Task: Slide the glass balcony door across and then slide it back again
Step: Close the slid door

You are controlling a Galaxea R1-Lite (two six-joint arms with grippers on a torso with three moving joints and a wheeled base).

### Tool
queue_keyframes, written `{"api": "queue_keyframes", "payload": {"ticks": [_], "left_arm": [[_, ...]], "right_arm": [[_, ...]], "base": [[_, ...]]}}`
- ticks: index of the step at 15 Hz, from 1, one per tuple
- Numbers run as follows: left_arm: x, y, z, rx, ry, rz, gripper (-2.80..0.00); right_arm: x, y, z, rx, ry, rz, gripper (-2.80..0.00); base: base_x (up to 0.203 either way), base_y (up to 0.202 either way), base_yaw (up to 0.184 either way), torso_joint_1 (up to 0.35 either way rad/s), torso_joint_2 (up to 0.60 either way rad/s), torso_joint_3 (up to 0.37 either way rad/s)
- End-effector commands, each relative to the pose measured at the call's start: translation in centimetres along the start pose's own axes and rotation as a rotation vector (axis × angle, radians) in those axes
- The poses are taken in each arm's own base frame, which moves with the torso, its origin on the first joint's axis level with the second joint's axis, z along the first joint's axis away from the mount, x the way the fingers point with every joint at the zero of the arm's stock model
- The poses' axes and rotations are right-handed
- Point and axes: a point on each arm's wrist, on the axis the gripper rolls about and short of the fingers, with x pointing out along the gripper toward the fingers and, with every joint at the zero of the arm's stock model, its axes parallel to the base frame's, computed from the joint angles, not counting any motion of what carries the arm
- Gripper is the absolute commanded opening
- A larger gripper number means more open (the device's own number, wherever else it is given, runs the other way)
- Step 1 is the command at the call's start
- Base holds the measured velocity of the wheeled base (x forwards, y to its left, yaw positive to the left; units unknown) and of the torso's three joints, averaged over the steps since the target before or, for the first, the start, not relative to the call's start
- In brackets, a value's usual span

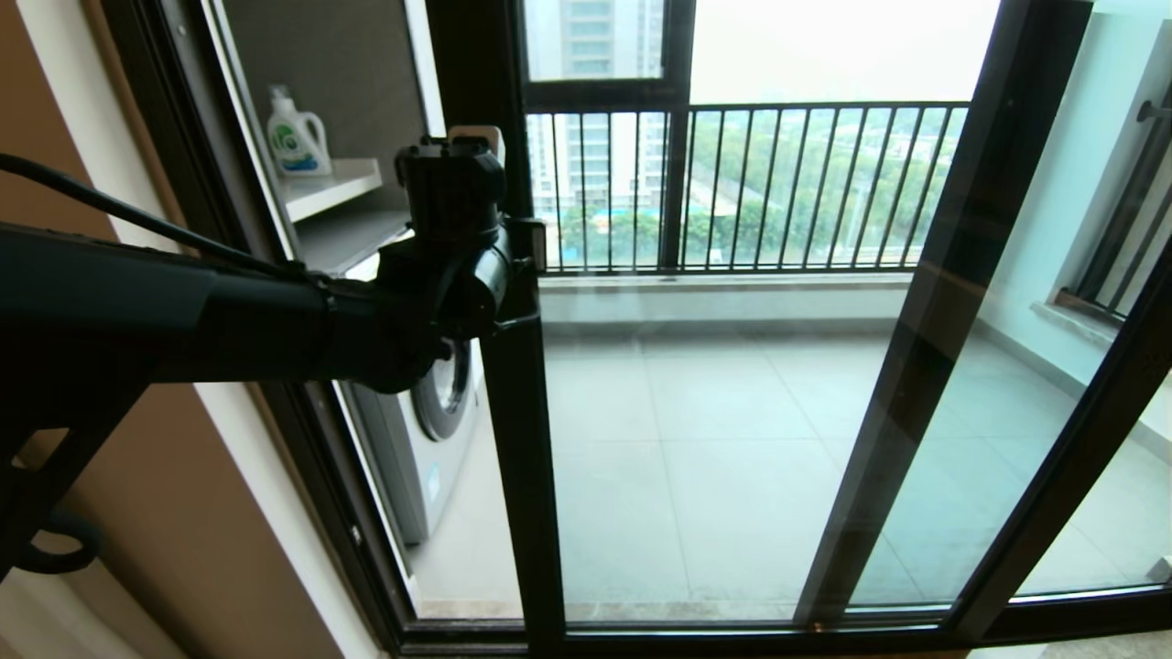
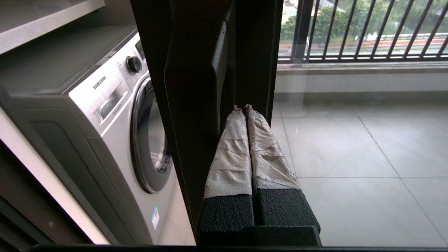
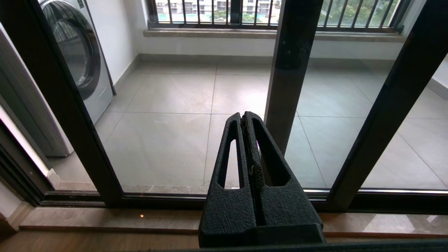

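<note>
At the door's left upright: the left gripper sits at latch height, its tape-wrapped fingers pressed together with nothing between them, tips against the black frame.
Left arm: it reaches in from the left side of the head view, level, its wrist housing against the same upright, above the washing machine.
Glass balcony door: a tall clear glass panel in a slim black metal frame, standing across most of the opening, with a narrow gap between its left upright and the outer door frame.
Latch handle: a small black fitting on the door's left upright, just beside the left wrist.
Second glass panel: black-framed, overlapping the door on its right side, its upright slanting across the head view.
Right gripper: low in front of the door, apart from the glass, black jaws together and holding nothing.
Washing machine: a silver front-loader beyond the door's left upright, on the balcony floor.
Detergent bottle: white, on a white shelf above the machine.
Railing: black bars beyond the door, across the far side of the grey tiled balcony floor.
</note>
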Motion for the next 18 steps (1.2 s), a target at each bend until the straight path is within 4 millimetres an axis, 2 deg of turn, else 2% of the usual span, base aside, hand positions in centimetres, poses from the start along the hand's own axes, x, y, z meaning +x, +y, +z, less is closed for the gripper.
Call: {"api": "queue_keyframes", "payload": {"ticks": [1,5,10,18], "left_arm": [[-0.8,0.9,0.5,-0.001,-0.001,0.005,-2.80],[-1.1,2.3,0.2,-0.024,-0.044,0.027,-2.80],[-1.5,5.0,-0.3,-0.014,-0.035,0.050,-2.80],[-0.4,9.5,-0.1,-0.006,-0.039,0.116,-2.80]], "right_arm": [[0.1,0.0,-0.3,-0.001,0.013,0.002,-2.80],[0.1,0.0,-0.3,-0.001,0.013,0.002,-2.80],[0.1,0.0,-0.3,0.001,0.013,0.002,-2.80],[0.1,0.0,-0.3,-0.001,0.013,0.002,-2.80]], "base": [[0.000,0.000,0.000,0.000,0.00,0.000],[0.000,0.000,0.000,0.000,0.00,0.000],[0.000,0.000,0.000,0.000,0.00,0.000],[0.000,0.000,0.000,0.000,0.00,0.000]]}}
